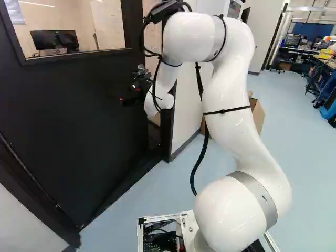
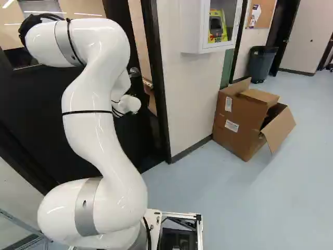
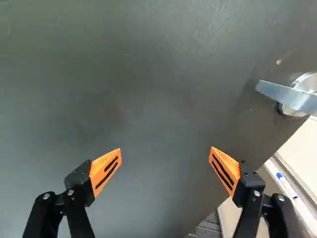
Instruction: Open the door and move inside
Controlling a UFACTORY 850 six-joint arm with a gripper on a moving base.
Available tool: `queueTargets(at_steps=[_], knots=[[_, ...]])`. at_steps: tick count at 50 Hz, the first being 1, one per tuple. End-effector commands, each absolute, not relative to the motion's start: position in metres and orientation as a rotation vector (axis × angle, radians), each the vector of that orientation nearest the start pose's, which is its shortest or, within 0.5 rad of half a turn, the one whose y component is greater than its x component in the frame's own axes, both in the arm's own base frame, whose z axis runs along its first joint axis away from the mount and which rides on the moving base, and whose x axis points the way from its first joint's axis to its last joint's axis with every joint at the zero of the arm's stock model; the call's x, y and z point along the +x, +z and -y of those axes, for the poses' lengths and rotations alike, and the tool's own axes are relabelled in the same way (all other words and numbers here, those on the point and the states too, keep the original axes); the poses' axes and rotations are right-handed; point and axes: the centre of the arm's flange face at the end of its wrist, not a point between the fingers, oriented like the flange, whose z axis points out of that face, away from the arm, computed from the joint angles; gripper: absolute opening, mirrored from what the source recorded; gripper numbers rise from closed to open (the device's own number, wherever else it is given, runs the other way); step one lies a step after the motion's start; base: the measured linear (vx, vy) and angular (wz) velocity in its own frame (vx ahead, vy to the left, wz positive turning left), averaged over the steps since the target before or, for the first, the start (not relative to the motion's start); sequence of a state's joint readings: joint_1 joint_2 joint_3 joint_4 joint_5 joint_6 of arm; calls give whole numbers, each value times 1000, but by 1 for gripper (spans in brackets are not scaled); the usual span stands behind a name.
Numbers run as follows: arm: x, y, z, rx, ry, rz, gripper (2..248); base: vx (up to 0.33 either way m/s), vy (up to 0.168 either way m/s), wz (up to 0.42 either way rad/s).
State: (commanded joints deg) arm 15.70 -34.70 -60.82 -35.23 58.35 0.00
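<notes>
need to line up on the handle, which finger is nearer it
The finger by the door's edge; the other finger is farther in over the door panel.

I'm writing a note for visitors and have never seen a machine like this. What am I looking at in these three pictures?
This is one white robot arm on a moving base, ending in a black pincer with orange pads. Two pictures come from cameras behind the arm, one to its left and one to its right, so they show the same scene twice. The third comes from its wrist, looking along the pincer.

Ahead is a dark door; a gap beyond its edge suggests it is ajar. The pincer is spread open in front of it, holding nothing, with the metal handle off to one side. On the floor stands a cardboard box with a flap open.
</notes>
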Motion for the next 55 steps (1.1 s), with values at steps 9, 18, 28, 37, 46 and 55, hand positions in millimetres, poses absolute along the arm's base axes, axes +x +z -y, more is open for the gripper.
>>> queueTargets(at_steps=[9,18,28,37,46,55], knots=[[579,354,-224,-1860,-1759,1097,247,0,0,0],[573,355,-237,-1857,-1756,1082,247,0,0,0],[566,356,-250,-1855,-1753,1065,247,0,0,0],[560,357,-262,-1852,-1749,1052,247,0,0,0],[558,357,-266,-1852,-1749,1046,247,0,0,0],[562,356,-267,-1851,-1752,1045,247,0,0,0]])
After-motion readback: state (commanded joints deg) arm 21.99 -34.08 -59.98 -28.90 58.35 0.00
